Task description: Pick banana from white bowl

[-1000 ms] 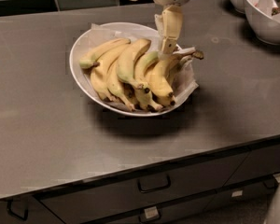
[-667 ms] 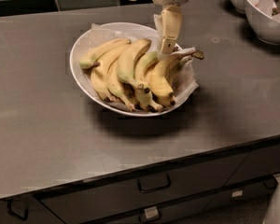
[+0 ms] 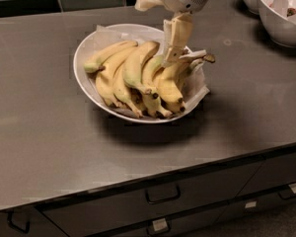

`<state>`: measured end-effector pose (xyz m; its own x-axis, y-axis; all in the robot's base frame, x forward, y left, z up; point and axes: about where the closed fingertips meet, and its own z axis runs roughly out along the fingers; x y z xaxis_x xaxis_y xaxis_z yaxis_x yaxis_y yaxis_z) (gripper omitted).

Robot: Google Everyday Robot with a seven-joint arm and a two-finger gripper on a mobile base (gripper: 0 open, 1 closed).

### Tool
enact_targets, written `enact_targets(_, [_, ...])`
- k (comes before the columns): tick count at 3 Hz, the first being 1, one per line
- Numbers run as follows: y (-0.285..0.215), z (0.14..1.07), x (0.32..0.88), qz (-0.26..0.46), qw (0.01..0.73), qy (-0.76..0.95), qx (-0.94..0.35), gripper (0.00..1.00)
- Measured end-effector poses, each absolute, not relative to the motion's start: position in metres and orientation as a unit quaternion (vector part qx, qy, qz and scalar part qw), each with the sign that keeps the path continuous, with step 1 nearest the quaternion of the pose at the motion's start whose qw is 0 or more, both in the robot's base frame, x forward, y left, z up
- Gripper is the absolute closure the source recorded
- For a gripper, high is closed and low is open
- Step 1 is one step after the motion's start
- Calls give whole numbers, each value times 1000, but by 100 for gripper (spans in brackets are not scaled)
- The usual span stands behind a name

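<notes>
The wide white bowl (image 3: 84, 63), lined with crumpled white paper, sits on the grey counter and holds several bananas. The banana (image 3: 134, 65) is thick and curved, yellow with a faint green tinge and a dark tip, and lies in the middle of the pile. My gripper (image 3: 168, 58) comes down from the top of the camera view and hangs over the bowl. It hovers above the banana necks, just right of that banana's upper end. Slimmer bananas (image 3: 170, 85) lie on either side.
Two smaller, deeper white bowls (image 3: 286, 19) stand at the counter's back right corner. Dark tiles run along the back wall. The counter's front edge drops to drawers with handles (image 3: 163, 194) below.
</notes>
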<state>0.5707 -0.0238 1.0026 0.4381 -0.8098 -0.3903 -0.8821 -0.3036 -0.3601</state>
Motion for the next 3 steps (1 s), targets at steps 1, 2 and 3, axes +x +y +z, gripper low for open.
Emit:
enact_targets(1, [-20, 1001, 562, 76, 267, 526, -804, 19])
enact_targets(2, [-15, 999, 562, 93, 255, 522, -809, 22])
enact_targets(3, [-13, 996, 565, 121, 244, 513, -814, 22])
